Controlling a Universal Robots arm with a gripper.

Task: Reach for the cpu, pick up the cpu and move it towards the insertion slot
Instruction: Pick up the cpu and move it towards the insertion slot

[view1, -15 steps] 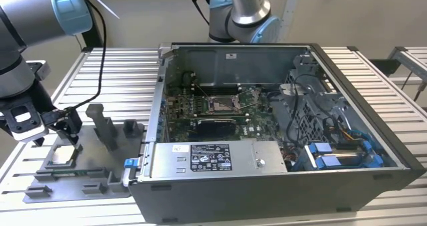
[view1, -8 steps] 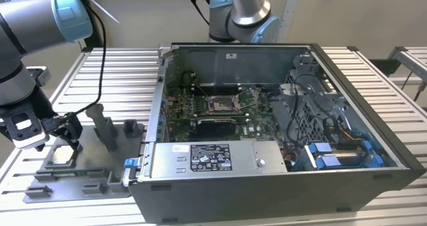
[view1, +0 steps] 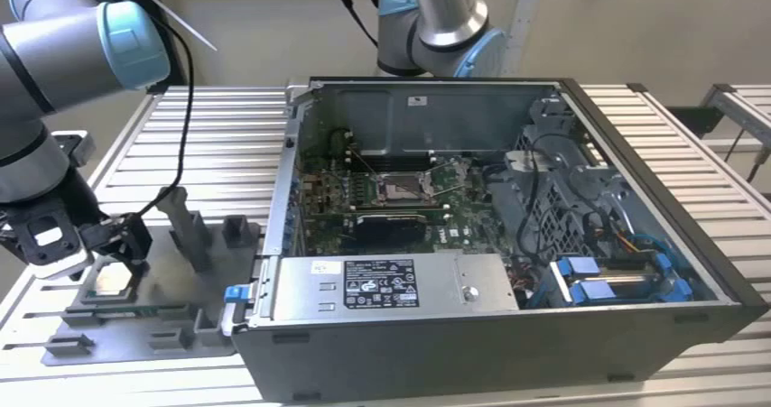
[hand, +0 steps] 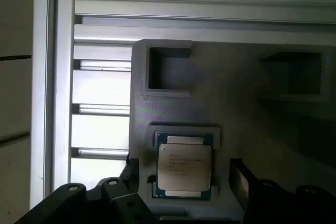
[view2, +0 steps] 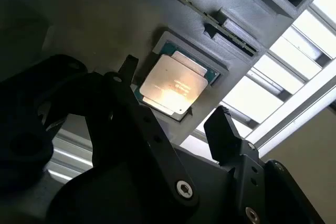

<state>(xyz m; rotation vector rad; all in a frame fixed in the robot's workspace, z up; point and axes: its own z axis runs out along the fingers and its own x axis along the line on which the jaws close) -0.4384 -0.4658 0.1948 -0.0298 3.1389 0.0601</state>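
Observation:
The cpu [view1: 112, 279] is a flat silvery square lying in a recess of the grey tray [view1: 157, 339] at the exterior view's left. My gripper [view1: 118, 255] hangs just above it, open. In both wrist views the two black fingers stand on either side of the cpu [view2: 173, 85] [hand: 185, 166], one fingertip [view2: 128, 65] beside one edge and the other fingertip [view2: 223, 121] beside the opposite edge, with nothing held. The insertion slot [view1: 404, 187], a silver socket frame on the green board, sits inside the open computer case [view1: 674, 245] towards the exterior view's right.
Upright grey tray blocks [view1: 193, 231] stand between my gripper and the case wall. A grey power supply [view1: 385, 285] fills the case's front, with cables and blue drive clips [view1: 602, 285] at its right. A second arm's base [view1: 434, 23] stands behind the case. All rests on a slatted aluminium table [view1: 229, 145].

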